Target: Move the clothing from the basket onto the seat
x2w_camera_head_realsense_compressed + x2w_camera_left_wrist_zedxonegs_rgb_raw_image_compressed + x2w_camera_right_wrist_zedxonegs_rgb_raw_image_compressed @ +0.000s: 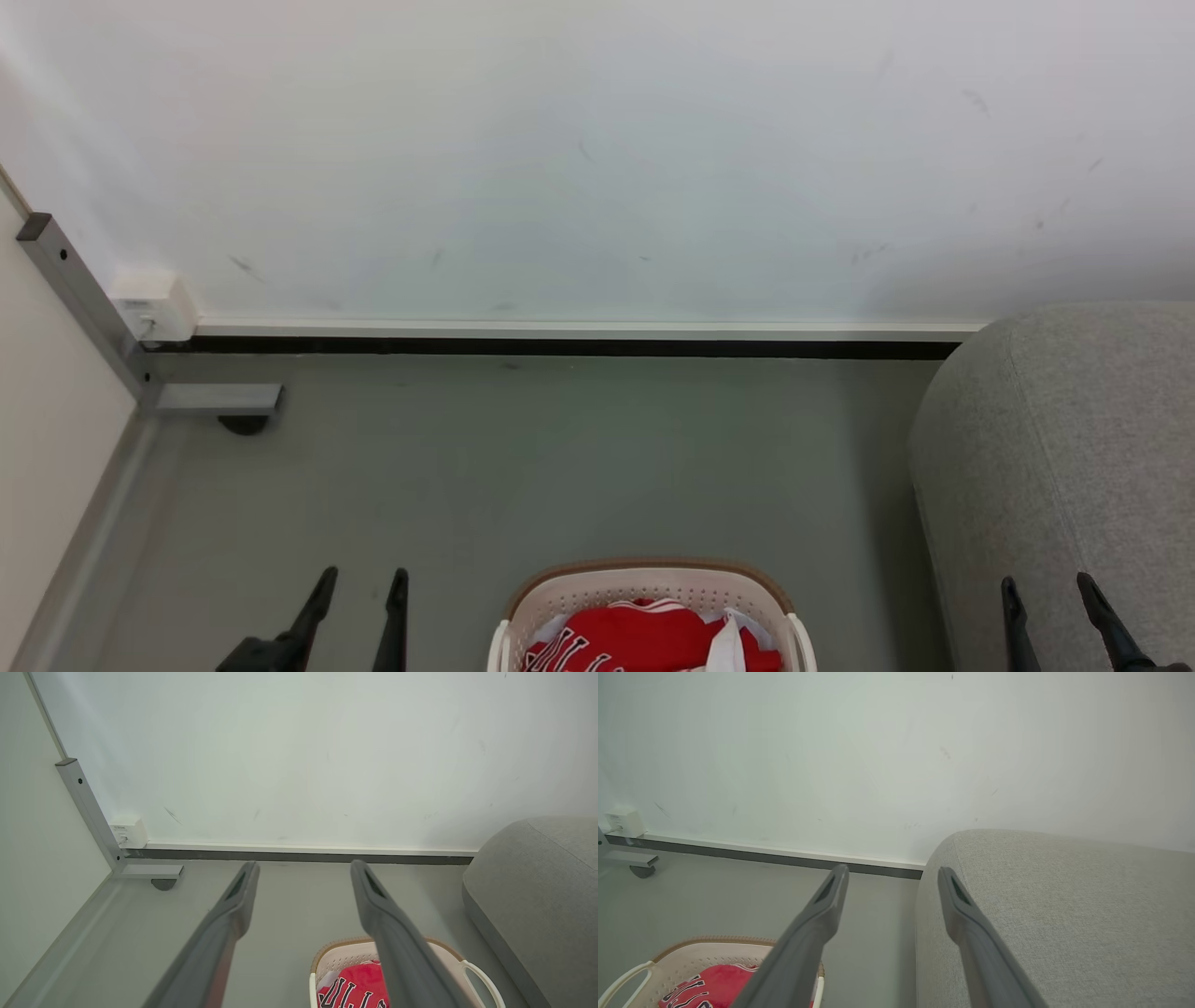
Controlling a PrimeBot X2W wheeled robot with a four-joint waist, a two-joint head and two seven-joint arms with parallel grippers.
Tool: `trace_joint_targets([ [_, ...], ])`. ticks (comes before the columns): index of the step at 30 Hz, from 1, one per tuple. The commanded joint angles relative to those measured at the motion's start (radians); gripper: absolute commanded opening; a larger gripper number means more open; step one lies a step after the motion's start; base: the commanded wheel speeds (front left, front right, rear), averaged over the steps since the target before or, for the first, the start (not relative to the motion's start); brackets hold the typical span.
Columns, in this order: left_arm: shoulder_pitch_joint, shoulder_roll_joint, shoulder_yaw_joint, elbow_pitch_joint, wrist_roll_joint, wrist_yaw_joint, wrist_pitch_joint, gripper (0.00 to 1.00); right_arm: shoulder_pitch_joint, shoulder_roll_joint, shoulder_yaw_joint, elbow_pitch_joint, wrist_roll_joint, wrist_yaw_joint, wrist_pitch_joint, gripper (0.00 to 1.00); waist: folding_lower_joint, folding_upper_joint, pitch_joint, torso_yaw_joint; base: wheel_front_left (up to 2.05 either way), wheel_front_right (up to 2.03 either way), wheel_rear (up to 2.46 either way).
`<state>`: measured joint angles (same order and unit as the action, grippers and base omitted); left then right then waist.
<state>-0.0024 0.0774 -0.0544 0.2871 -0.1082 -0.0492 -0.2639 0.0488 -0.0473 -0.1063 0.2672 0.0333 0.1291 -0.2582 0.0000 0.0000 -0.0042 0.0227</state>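
Two grippers hang low at the near edge, the left gripper (365,574) and the right gripper (1046,583), each with jaws parted wide and holding nothing. Between them, on the floor (560,467), stands the basket (644,567), with the clothing (644,635) heaped inside, red with black lettering, beside a pale cloth (726,644). The seat (1074,448) rises at the right, near the basket but apart from it, with no garment on it. A pinch may well catch the pale cloth along with the red fabric, or drag the light basket over; a garment dropped on the seat's rounded edge could slide off. The floor is smooth grey, meeting a scuffed white wall (597,140) at a dark skirting strip (560,346) on the far side
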Motion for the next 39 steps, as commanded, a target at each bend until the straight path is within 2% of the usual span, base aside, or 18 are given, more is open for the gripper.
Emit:
trace_joint_targets([
  [1,0.001,0.000,0.003,0.002,0.013,-0.002,-0.001,1.00,-0.006,-0.001,0.000,-0.002,0.007,0.003,-0.007,1.00,0.0000,0.0000,0.004,-0.004,0.00,0.00,0.00],
  [11,-0.082,0.002,0.001,0.018,0.001,-0.037,-0.001,1.00,-0.080,-0.002,0.031,-0.042,0.058,0.003,-0.006,1.00,0.0000,0.0000,0.102,-0.055,0.00,0.00,0.00],
  [18,-0.224,0.003,-0.066,0.091,-0.002,-0.065,0.000,1.00,-0.156,-0.002,0.062,-0.081,0.073,0.003,-0.005,1.00,0.0000,0.0000,0.214,-0.093,0.00,0.00,0.00],
  [27,-0.436,0.008,-0.244,0.203,-0.016,-0.081,0.068,1.00,-0.271,-0.002,0.109,-0.130,0.070,0.003,-0.005,1.00,0.0000,0.0000,0.392,-0.135,0.00,0.00,0.00],
  [32,-0.524,0.041,-0.408,0.264,-0.068,-0.080,0.123,1.00,-0.332,-0.002,0.133,-0.155,0.072,0.003,-0.005,1.00,0.0000,0.0000,0.480,-0.156,0.00,0.00,0.00],
  [39,-0.630,0.066,-0.555,0.347,-0.127,-0.080,0.184,1.00,-0.404,-0.001,0.150,-0.206,0.083,0.003,-0.005,1.00,0.0000,0.0000,0.603,-0.175,0.00,0.00,0.00],
])
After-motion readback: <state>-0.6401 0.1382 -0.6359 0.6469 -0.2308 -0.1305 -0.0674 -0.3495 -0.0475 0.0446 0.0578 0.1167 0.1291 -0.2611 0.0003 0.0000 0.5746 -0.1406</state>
